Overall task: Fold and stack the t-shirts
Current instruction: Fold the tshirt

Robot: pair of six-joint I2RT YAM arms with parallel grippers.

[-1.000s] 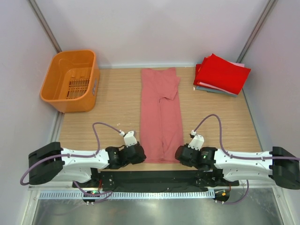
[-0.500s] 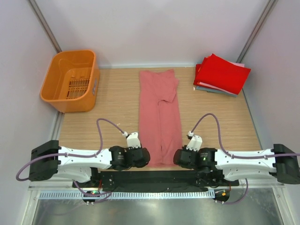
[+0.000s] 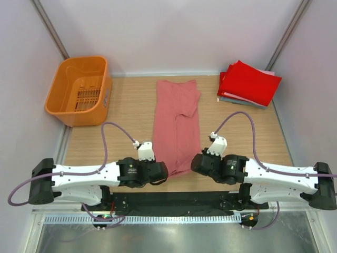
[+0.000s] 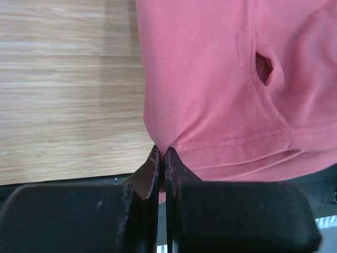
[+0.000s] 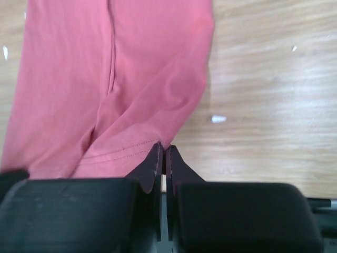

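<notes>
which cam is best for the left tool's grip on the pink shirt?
Left wrist: the left tool is shut on the pink shirt at its hem corner. Top external: the wrist hides the pinch. Right wrist: only the right tool on the other corner.

We saw the long t-shirt [image 3: 177,126] lying along the counter's [image 3: 126,121] middle, from far edge toward near edge. The basket [image 3: 55,89] sat in the far-left corner, and the folded t-shirts [image 3: 248,83] were stacked in the far-right corner.
</notes>
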